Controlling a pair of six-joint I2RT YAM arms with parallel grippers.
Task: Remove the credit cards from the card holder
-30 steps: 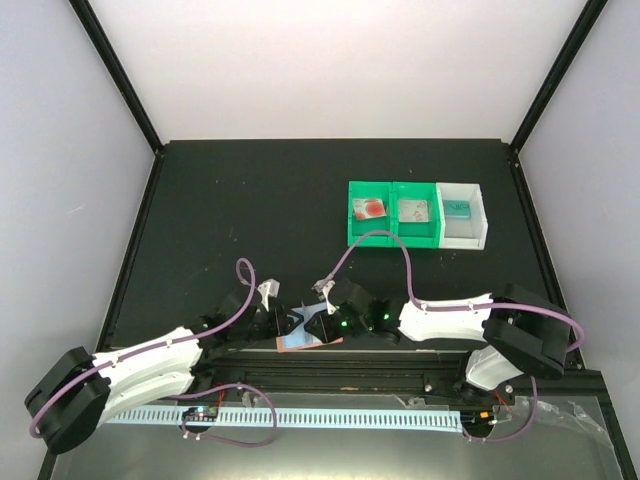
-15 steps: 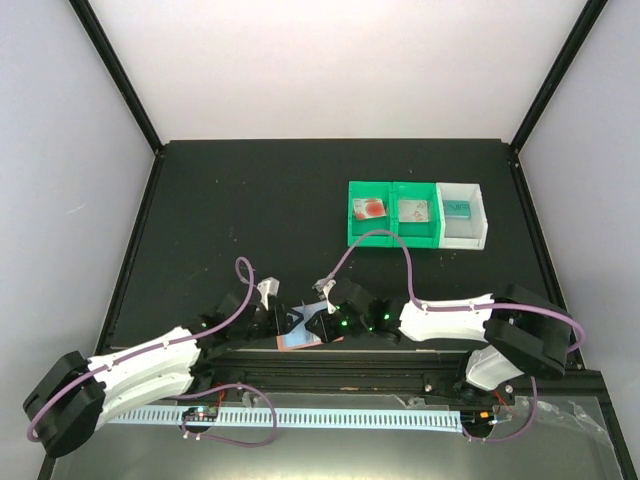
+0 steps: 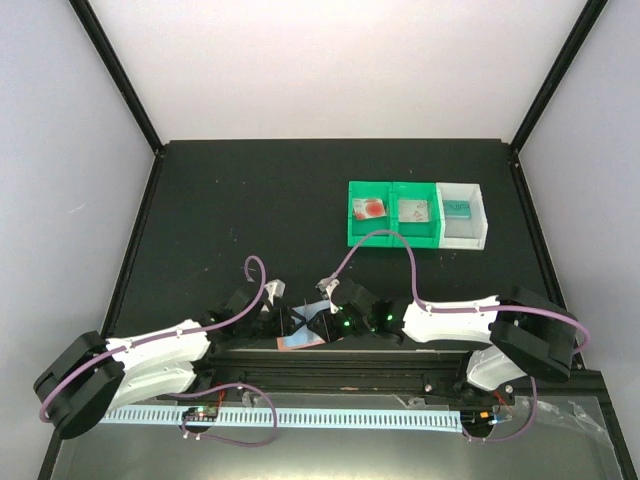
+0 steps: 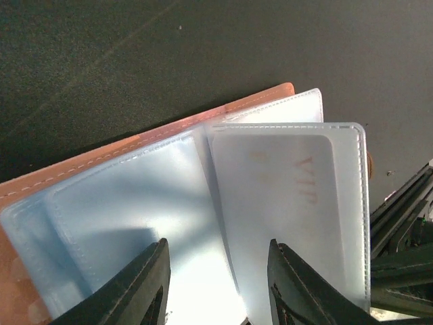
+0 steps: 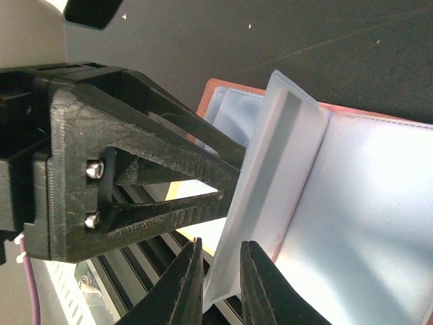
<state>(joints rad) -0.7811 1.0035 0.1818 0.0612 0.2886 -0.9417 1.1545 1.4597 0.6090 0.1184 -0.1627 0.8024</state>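
Note:
The salmon-pink card holder [image 3: 300,341] lies open at the table's near edge, its pale blue-grey pockets up [image 4: 128,203]. One clear sleeve stands raised from it [image 5: 277,162]. Inside that sleeve is a whitish credit card with reddish "VIP" marks [image 4: 291,196]. My right gripper [image 5: 222,288] is partly open around the sleeve's lower edge, and it also shows in the top view [image 3: 320,325]. My left gripper [image 4: 220,284] is open, its fingers spread just over the pockets to either side of the sleeve's fold [image 3: 285,322]. Its black fingers [image 5: 169,122] show close beside the sleeve in the right wrist view.
Two joined green bins [image 3: 392,238] and a white bin [image 3: 480,215] stand at the back right, each with a card-like item inside. A metal rail [image 3: 330,375] runs along the table's near edge just below the holder. Purple cables loop over both arms.
My left arm has moved right and closer to the holder. My right gripper has shifted slightly and the pale sleeve now stands higher between the two grippers.

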